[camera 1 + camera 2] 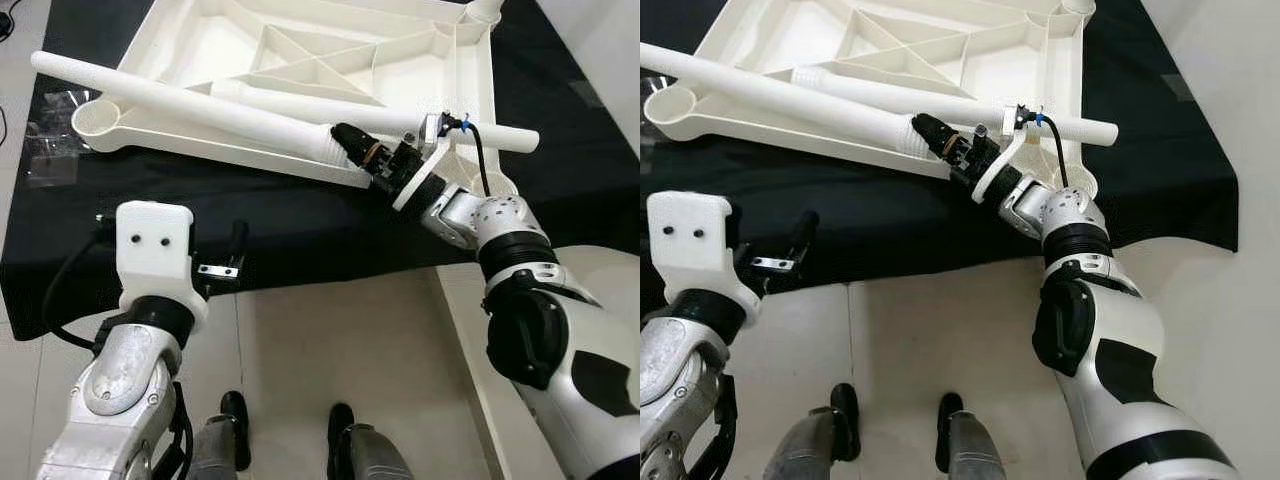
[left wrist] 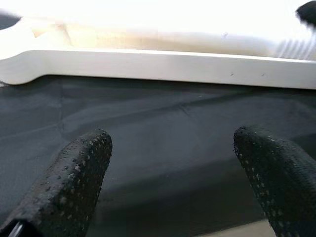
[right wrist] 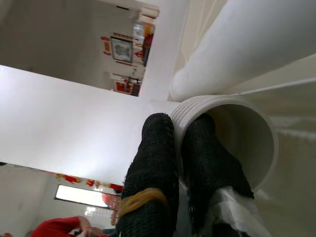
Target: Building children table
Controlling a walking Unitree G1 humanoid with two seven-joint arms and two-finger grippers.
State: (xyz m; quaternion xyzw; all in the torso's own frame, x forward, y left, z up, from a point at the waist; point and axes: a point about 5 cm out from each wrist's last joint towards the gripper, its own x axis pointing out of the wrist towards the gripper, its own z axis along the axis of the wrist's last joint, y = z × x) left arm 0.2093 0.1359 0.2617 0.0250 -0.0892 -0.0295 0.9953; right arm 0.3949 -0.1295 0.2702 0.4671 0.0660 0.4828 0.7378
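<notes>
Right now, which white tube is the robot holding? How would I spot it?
Find the upside-down white tabletop on the black cloth. Two white table legs lie across it. The held leg is the nearer one, and the right gripper pinches the wall of its ribbed, open end, one finger inside; the other leg lies untouched.

We see the tabletop as white moulded plastic, smooth with a faint sheen, its underside ribbed. The tube leg looks like the same smooth white plastic, with ridged threads at its open end. The cloth under them is black, matt and slightly creased. The right gripper has black fingers of coarse, fuzzy weave; the left gripper has black rubbery fingers with a dotted grain. Both arms wear brushed silver metal and glossy white shells. The floor tiles are pale and smooth.
</notes>
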